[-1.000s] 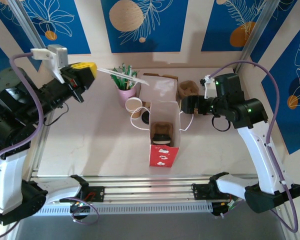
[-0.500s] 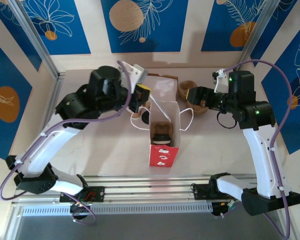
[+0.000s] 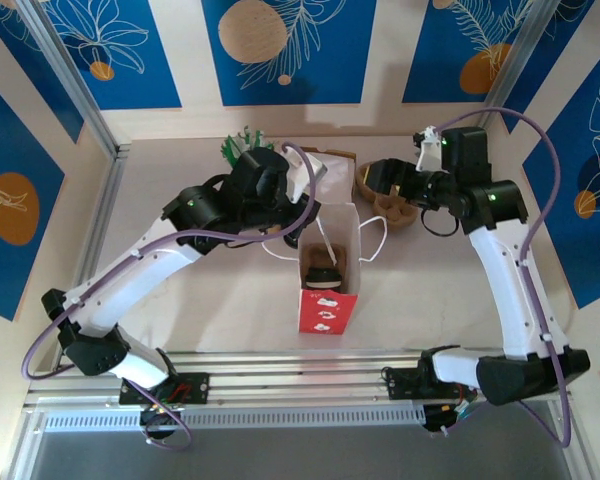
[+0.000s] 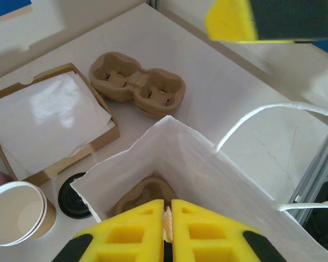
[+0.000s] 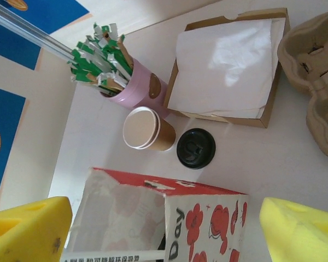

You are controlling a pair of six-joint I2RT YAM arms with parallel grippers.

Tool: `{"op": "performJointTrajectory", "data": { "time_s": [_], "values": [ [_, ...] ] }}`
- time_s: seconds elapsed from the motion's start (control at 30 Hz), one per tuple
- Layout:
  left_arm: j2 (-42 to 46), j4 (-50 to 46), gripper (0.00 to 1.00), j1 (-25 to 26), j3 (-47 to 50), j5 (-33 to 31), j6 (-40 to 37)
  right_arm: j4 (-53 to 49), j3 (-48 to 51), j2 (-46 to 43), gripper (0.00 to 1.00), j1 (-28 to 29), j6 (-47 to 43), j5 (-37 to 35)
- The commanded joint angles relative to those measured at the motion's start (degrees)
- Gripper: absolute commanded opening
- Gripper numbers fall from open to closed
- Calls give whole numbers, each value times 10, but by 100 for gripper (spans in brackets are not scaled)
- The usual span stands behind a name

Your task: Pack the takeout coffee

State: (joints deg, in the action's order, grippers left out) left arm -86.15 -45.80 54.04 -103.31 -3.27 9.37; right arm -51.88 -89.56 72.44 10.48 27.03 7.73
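Top camera looks down from behind; close wrist cameras share the bag [image 4: 208, 180].

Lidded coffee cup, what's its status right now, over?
Left hand nearly shut over the paper bag, right hand open, empty. Lidded coffee in the carrier inside the bag, untouched. Lidless cup close beside the bag.

Left gripper [image 4: 167, 210] swings from 10 o'clock to the paper bag [image 3: 338, 225] at centre; right gripper [image 5: 164, 218] retreats toward 1 o'clock.

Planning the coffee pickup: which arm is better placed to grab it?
Right, probably: the right gripper is open with the takeout coffee's bag in view below; the left gripper is nearly closed over the bag.
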Motion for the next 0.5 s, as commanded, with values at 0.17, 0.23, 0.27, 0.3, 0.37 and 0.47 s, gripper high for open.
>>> {"op": "performJointTrajectory", "data": {
  "time_s": [0.17, 0.23, 0.27, 0.3, 0.37, 0.47],
  "values": [
    [-3, -3, 58, 6, -30, 14, -25, 40, -58, 103, 89, 4, 11, -19],
    [-2, -10, 63, 6, -41, 11, -31, 42, -78, 140, 89, 6, 8, -32],
    [0, -16, 64, 6, -47, 8, -34, 40, -91, 158, 89, 7, 8, -36],
    [6, -20, 65, 6, -53, 0, -40, 38, -105, 181, 89, 9, 4, -41],
    [26, -22, 67, 6, -60, -25, -54, 31, -136, 225, 89, 15, -3, -55],
    [74, -18, 73, 5, -52, -84, -81, 13, -191, 303, 88, 26, -14, -75]
  ]
}}
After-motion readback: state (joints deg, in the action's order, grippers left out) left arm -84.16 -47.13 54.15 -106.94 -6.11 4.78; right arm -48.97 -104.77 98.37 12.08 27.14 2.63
